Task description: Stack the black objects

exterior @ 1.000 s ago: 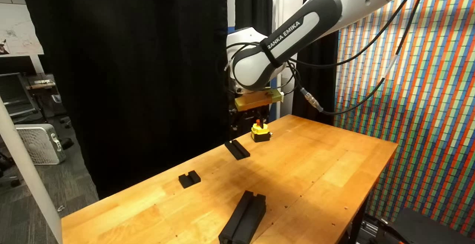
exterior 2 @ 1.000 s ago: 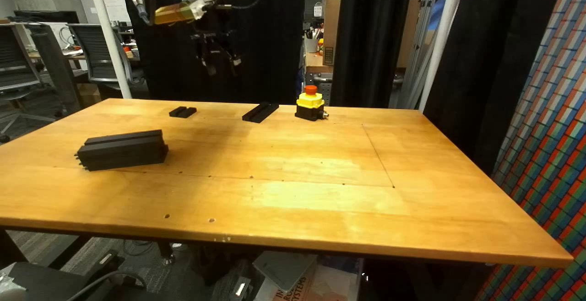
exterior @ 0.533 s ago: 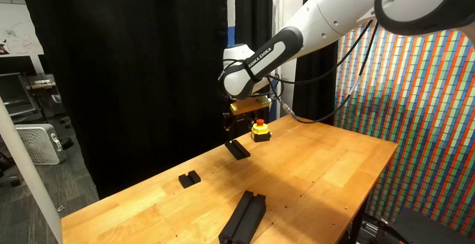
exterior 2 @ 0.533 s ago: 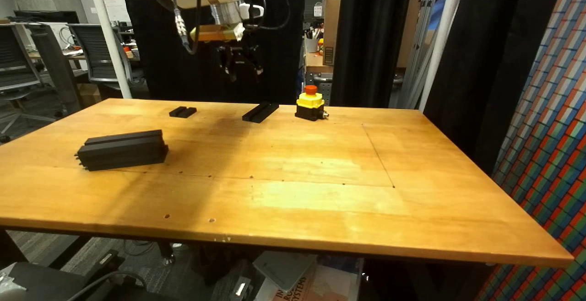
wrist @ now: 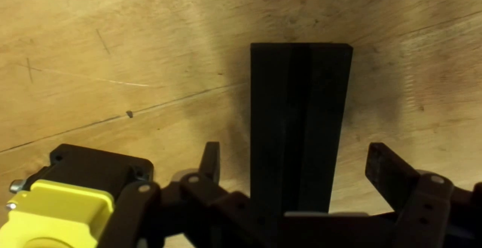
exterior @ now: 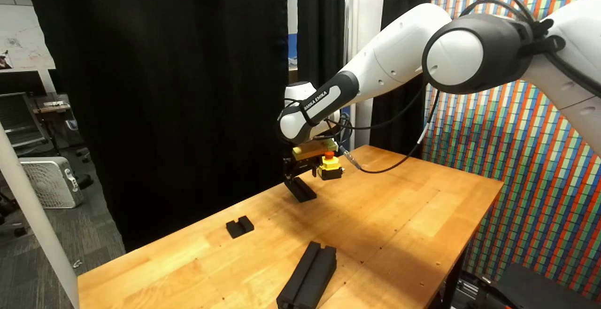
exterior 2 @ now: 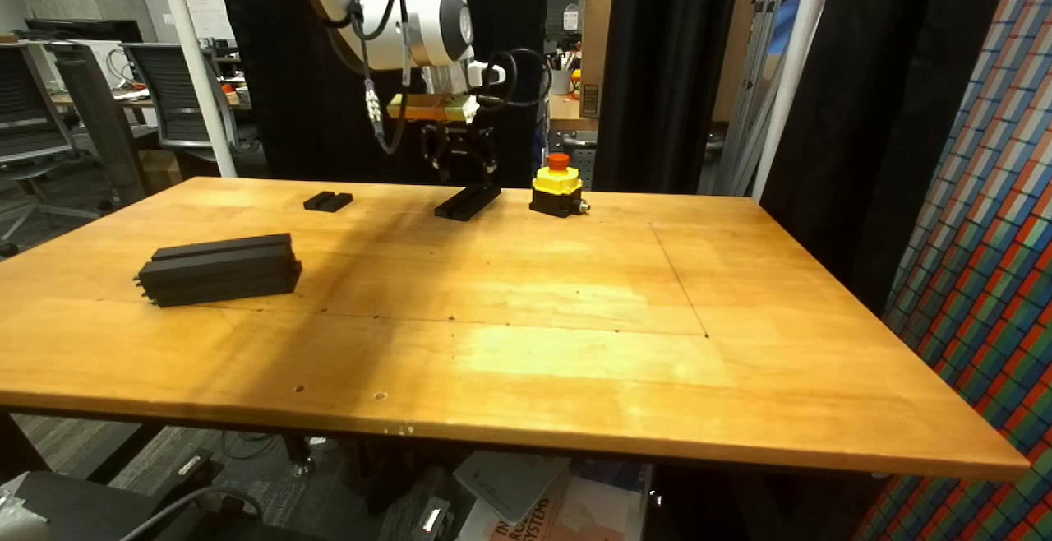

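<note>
Spread wide and gripping nothing, the pincer (wrist: 295, 160) hangs over the end of the grooved bar (wrist: 297, 120) nearest the black curtain (exterior: 164, 88). In the wrist view its two fingers stand on either side of that bar, with bare wood showing between each fingertip and the black sides; the bar's lower end there is hidden behind the pincer's own workings. The bar lies flat on the wooden surface (exterior 2: 575, 385). Near it, a yellow and black box (exterior 2: 557, 191) with a red top stands upright. In both exterior views the small slab (exterior: 240, 227), cut by a groove, lies flat along the same edge of the surface, well apart from the bar on the side away from the box. The large block (exterior 2: 218, 271), long and grooved along its top, rests farther in from that edge, by itself, with small pins jutting from one end. The white and black arm (exterior: 389, 60) reaches down over the surface.
</note>
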You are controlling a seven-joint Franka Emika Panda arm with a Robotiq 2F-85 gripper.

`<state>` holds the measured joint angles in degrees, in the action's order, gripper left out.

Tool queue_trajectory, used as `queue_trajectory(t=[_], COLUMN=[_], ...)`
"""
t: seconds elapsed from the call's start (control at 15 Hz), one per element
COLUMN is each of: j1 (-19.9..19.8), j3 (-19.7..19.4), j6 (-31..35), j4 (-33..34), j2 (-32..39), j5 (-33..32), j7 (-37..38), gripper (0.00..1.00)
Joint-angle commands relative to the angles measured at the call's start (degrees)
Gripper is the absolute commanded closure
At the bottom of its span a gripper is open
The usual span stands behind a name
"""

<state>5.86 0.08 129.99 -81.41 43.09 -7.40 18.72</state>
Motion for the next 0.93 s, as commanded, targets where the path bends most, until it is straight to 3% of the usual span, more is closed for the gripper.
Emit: queue_trajectory(t=[0.0,0.87], j1=[-0.58,-0.97], j3=[-0.24,0.26], j6=[-2.55,-5.31], j4=[6.93,12.43], j2=[4.7,9.91], j5=[2.8,5.84], j7=[-3.16,-5.5], gripper=[0.0,0.0])
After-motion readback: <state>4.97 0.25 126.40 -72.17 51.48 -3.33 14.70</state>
